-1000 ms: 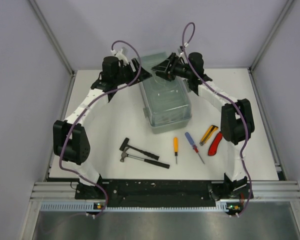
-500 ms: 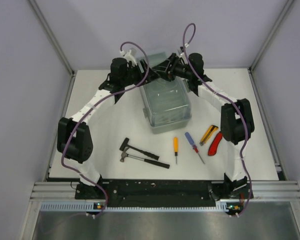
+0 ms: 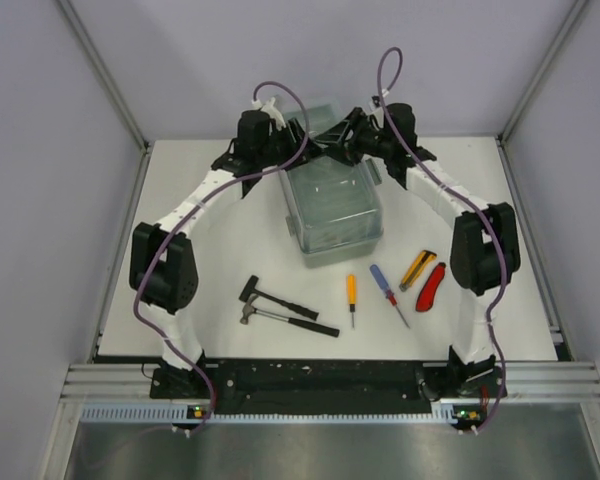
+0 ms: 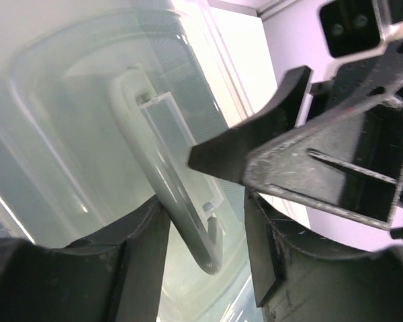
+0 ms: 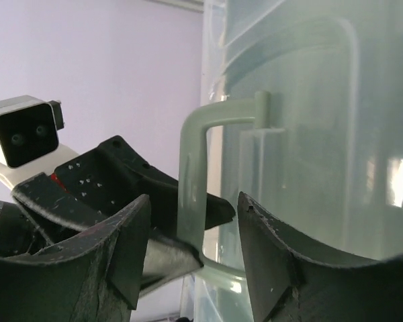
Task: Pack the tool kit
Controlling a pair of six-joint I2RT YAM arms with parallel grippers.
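Observation:
The grey-green toolbox (image 3: 332,212) with its translucent lid stands shut at the table's middle back. Both grippers meet over its far end, at the top handle (image 4: 178,201) (image 5: 191,168). My left gripper (image 3: 302,140) (image 4: 205,215) is open around the handle bar, which lies close to one finger with a clear gap to the other. My right gripper (image 3: 342,136) (image 5: 193,201) is open too, with the handle's upright between its fingers and a gap on each side. Two hammers (image 3: 280,308), an orange screwdriver (image 3: 351,296), a blue screwdriver (image 3: 387,292), a yellow cutter (image 3: 417,268) and a red cutter (image 3: 431,287) lie in front of the box.
The white table is walled in by grey panels with metal posts (image 3: 105,75) on both sides. The two arms arch over the table's left and right sides. A black rail (image 3: 310,378) runs along the near edge.
The left arm has swung right until its gripper straddles the handle, and its jaws have narrowed. The right arm has shifted slightly right. Toolbox and tools have not moved.

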